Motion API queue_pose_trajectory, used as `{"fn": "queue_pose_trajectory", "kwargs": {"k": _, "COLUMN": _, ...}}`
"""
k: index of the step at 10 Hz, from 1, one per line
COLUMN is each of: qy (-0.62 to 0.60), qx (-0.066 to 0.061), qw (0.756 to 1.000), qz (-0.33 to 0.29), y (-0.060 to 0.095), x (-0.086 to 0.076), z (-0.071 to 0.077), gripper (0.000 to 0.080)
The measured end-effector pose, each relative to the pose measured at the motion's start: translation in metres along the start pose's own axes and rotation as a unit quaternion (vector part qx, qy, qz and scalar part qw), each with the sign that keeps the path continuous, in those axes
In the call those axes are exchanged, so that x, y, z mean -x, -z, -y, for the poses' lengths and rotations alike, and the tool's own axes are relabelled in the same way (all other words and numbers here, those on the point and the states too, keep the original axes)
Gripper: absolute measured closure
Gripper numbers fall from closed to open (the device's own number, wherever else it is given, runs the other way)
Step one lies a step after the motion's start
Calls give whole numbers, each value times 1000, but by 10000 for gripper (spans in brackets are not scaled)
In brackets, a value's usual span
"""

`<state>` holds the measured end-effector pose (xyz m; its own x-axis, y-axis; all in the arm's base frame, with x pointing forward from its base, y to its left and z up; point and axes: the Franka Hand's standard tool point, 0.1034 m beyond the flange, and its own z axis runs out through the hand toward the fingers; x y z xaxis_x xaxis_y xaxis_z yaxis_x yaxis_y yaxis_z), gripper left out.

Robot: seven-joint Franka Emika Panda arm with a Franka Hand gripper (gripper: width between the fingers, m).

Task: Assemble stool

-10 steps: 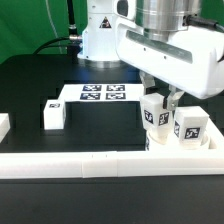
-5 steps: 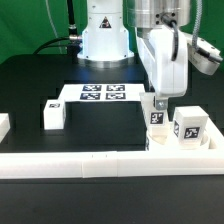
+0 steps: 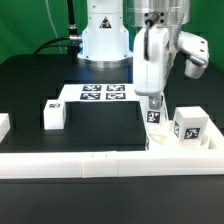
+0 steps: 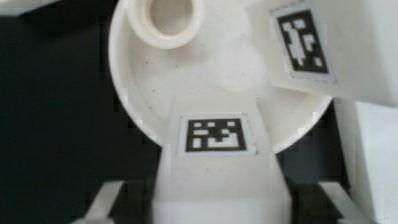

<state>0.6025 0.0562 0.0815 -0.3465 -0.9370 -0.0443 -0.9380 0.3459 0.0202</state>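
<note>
The hand [image 3: 153, 102] grips an upright stool leg [image 4: 217, 150], standing on the round seat [image 4: 151, 95] at the exterior view's right. A second leg [image 3: 188, 125] stands just beside it. A third leg [image 3: 53, 115] sits well apart on the worktop [image 3: 30, 85].

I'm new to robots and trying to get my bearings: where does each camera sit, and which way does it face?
Exterior view: off the arm, looking across the black table at the robot's base; arm and gripper show.
Wrist view: on the wrist, looking down past the fingers onto the seat.
Shared: the gripped leg and the second leg.
</note>
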Motion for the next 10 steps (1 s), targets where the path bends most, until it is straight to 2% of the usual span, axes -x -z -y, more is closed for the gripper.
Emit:
{"fn": "queue_pose_trajectory", "kwargs": {"k": 2, "qy": -55, "qx": -1, "qw": 998, "qz": 8, "y": 0, "x": -1, "z": -1, "gripper": 465}}
{"fn": "queue_pose_trajectory", "kwargs": {"k": 5, "qy": -103, "qx": -17, "qw": 994, "qz": 26, "y": -1, "x": -3, "z": -5, "gripper": 465}}
{"fn": "queue_pose_trajectory", "kwargs": {"k": 10, "qy": -124, "qx": -17, "qw": 992, "qz": 31, "y": -1, "x": -2, "z": -5, "gripper": 465}}
